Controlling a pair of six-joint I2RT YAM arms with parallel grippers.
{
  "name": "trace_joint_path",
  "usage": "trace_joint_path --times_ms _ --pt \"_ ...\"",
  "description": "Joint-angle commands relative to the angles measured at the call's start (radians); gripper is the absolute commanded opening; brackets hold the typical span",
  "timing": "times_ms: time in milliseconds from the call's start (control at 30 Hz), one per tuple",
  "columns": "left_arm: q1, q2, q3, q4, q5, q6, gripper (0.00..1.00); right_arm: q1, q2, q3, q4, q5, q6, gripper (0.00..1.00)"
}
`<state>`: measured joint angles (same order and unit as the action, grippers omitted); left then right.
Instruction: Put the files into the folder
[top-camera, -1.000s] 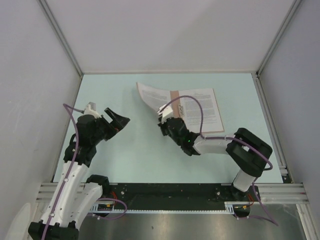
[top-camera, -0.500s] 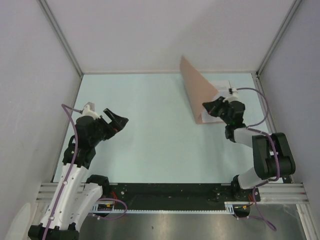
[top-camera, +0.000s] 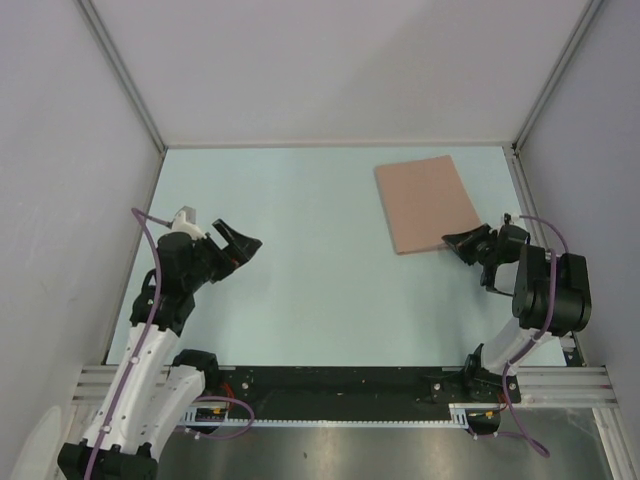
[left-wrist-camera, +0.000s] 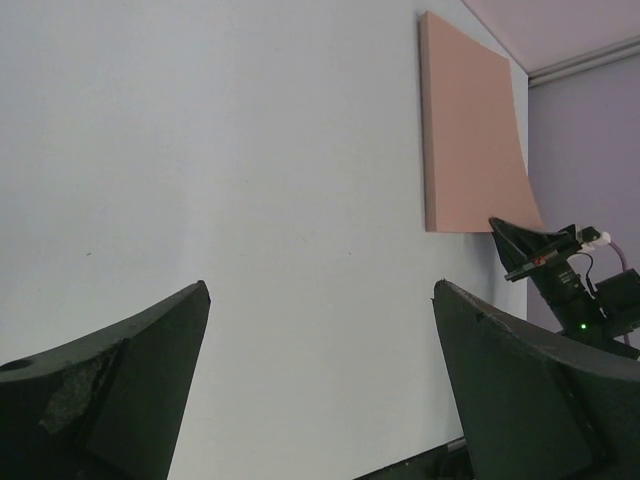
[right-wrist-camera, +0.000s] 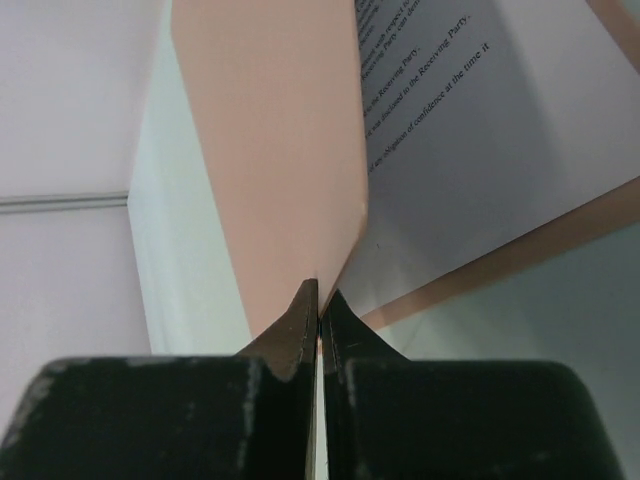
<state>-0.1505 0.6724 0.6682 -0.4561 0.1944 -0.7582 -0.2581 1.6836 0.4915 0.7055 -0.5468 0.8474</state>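
Salmon-pink flat card folder (top-camera: 427, 203) lies near far right corner of pale blue-green counter (top-camera: 300, 280), almost closed. Right pincer (top-camera: 450, 241) pressed together on near corner of folder's top cover — cover lifted a little there, curling up. White paper sheet with black printed text (right-wrist-camera: 470, 130) visible inside, under raised cover. Left pincer (top-camera: 237, 247) spread wide, holding nothing, above counter toward near left corner — well apart from folder.

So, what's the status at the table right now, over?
Left gripper open, empty, well clear. Right gripper shut on folder corner. Folder almost closed, printed sheet inside. Nothing in the way.
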Motion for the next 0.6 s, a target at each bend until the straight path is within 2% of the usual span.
trace_joint_path --times_ms 0,200,267,300,367,400,433,467,567 --pt "-0.006 0.001 -0.007 0.048 0.034 0.003 0.99 -0.056 0.025 0.097 -0.145 0.044 -0.106 0.00" --pt "-0.006 0.001 -0.035 0.065 0.051 -0.006 1.00 -0.102 0.050 0.191 -0.305 0.125 -0.203 0.00" --pt "-0.006 0.009 -0.041 0.071 0.060 -0.007 0.99 -0.116 0.060 0.232 -0.320 0.139 -0.212 0.04" --pt "-0.007 0.012 -0.041 0.071 0.063 -0.004 1.00 -0.119 0.065 0.257 -0.375 0.156 -0.237 0.18" --pt "-0.008 0.019 -0.035 0.068 0.066 0.000 1.00 -0.112 0.048 0.324 -0.460 0.191 -0.271 0.37" --pt "-0.008 0.019 -0.033 0.065 0.068 0.006 0.99 -0.104 0.024 0.335 -0.535 0.250 -0.289 0.50" --pt "-0.008 0.019 -0.032 0.065 0.069 0.010 1.00 -0.078 -0.031 0.343 -0.573 0.295 -0.338 0.57" --pt "-0.008 0.021 -0.027 0.066 0.079 0.014 1.00 -0.066 -0.065 0.357 -0.657 0.342 -0.359 0.70" --pt "-0.008 0.041 -0.010 0.074 0.096 0.034 1.00 -0.040 -0.177 0.392 -0.850 0.490 -0.459 0.83"
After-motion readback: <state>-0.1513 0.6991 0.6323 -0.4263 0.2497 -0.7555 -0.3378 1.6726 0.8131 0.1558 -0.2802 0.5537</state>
